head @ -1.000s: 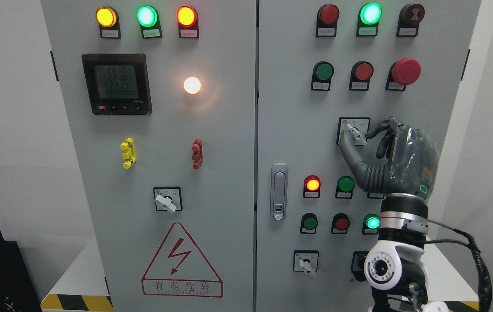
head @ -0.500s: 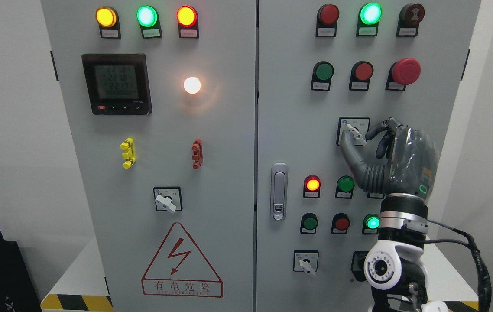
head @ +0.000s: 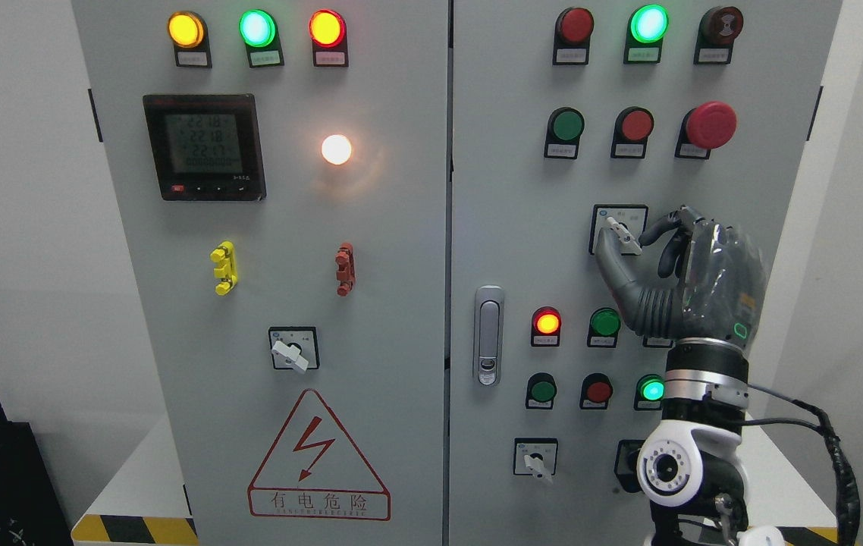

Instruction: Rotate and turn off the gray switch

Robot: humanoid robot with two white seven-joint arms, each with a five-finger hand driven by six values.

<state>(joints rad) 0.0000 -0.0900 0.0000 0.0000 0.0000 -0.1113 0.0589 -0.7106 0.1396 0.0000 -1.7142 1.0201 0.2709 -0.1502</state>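
Right hand [head: 685, 277] raised against the right cabinet door [head: 511, 227], thumb and forefinger pinched on the gray switch [head: 621, 232] in the door's middle row. Switch lever slanted from upper left to lower right, at the hand's upper left, thumb below and forefinger above. Likely next: a wrist twist to swing the lever off. Left hand out of view.

The right hand [head: 685, 277] is dark gray under a clear glossy cover. The switch [head: 620, 232] at its fingertips has a pale gray knob on a black-framed white plate. Above the hand sits a red mushroom button [head: 710, 124]; below it glows a green lamp [head: 652, 390].
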